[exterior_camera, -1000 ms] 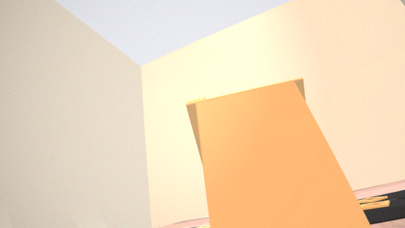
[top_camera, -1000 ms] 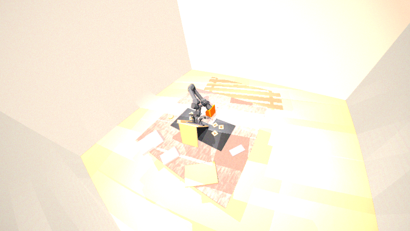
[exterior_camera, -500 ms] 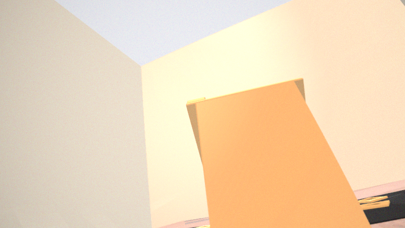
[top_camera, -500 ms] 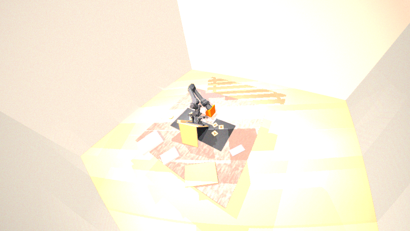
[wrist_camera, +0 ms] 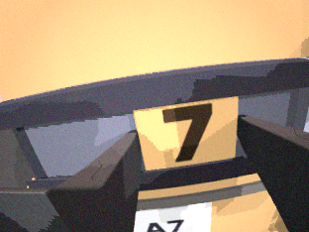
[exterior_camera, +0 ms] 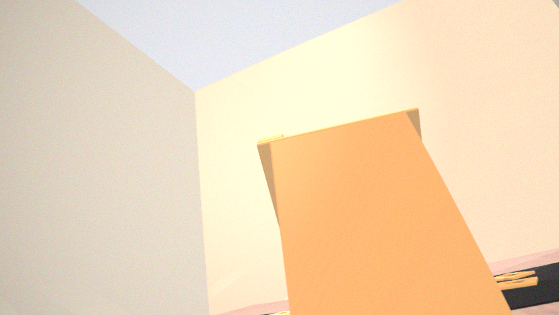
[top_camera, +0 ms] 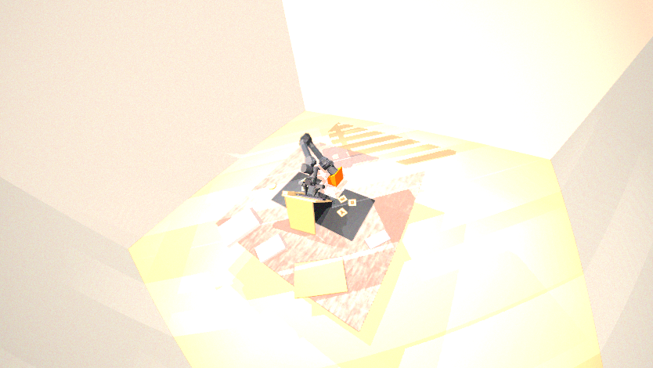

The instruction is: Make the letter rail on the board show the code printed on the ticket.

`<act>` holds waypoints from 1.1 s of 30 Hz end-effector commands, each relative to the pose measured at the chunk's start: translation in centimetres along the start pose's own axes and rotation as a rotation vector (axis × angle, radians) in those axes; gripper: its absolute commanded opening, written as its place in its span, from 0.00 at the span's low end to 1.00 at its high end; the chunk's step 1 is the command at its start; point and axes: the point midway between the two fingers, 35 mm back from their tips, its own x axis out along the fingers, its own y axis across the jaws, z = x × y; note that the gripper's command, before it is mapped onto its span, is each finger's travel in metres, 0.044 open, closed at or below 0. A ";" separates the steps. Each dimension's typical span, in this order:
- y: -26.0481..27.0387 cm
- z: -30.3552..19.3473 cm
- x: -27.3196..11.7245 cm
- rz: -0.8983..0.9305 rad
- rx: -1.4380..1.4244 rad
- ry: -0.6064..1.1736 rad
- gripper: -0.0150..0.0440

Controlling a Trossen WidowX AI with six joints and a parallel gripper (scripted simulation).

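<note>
A pale wooden tile marked 7 [wrist_camera: 173,144] is between the two fingers of my gripper [wrist_camera: 188,130], which is shut on it. It appears between the dark walls of the letter rail [wrist_camera: 149,88]. Grey rail floor shows on both sides of it; no other tile shows there. The white ticket [wrist_camera: 199,213] below the rail reads A7 and is partly cut off. In the top view, my gripper is at the raised board [top_camera: 301,215]; its fingertips are too small to make out. Three loose tiles [top_camera: 342,198] [top_camera: 351,202] [top_camera: 341,212] lie right of the board. The orange board panel [exterior_camera: 371,215] hides my gripper in the exterior view.
The dark mat [top_camera: 349,230] [exterior_camera: 543,295] lies under the arm and loose tiles. An orange block [top_camera: 335,177] stands beside the arm. A flat yellow panel [top_camera: 319,279] and pale flat objects [top_camera: 269,247] [top_camera: 377,239] lie around the mat on the counter [top_camera: 356,311].
</note>
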 end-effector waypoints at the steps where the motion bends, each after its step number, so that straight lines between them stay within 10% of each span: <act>1: -0.4 0.2 -0.2 0.001 0.002 -0.009 0.25; 33: -2.7 0.2 -0.2 0.000 0.001 -0.009 0.25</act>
